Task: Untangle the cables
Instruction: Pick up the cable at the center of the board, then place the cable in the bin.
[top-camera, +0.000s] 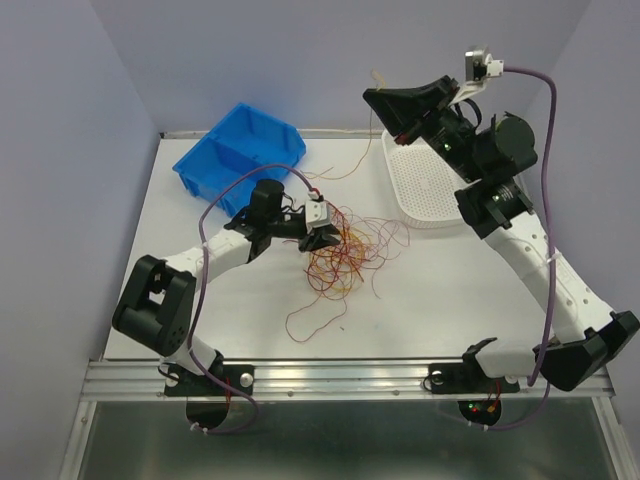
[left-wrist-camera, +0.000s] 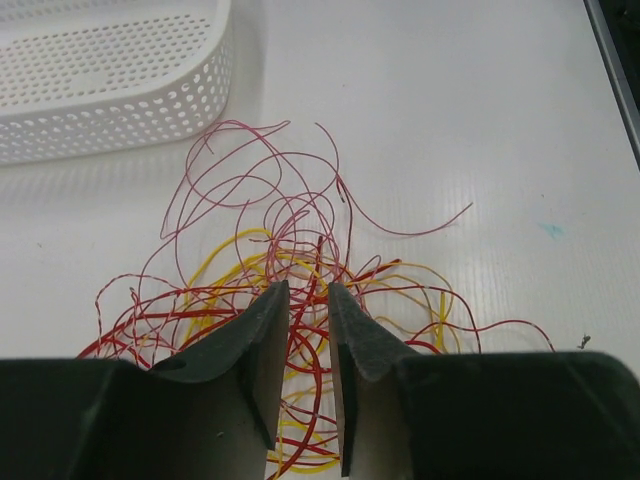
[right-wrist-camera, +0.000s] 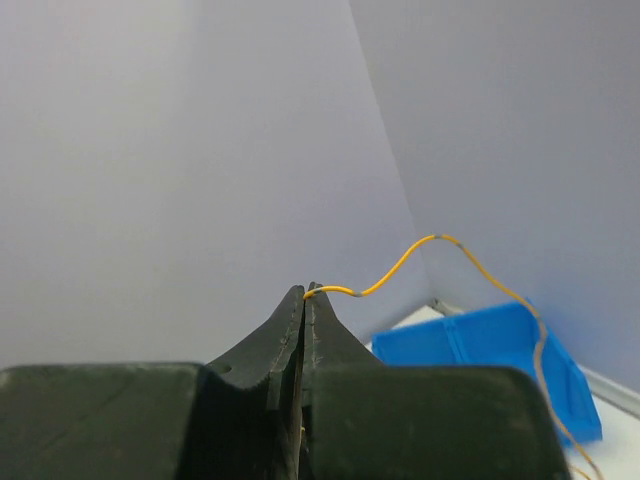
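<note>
The left gripper (left-wrist-camera: 308, 290), jaws narrowly parted, is above the cables (top-camera: 345, 255) heaped mid-bench (top-camera: 450, 290), with nothing between its jaws. Clamping a bundle could tighten knots. Farther back, the raised right gripper (right-wrist-camera: 306, 292) pinches a yellow strand (right-wrist-camera: 400, 263). A hard pull could drag the heap or slip the strand free.

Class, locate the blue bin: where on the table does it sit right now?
In the top view the blue bin sits in the far left corner, beyond the left gripper and the cables.
</note>
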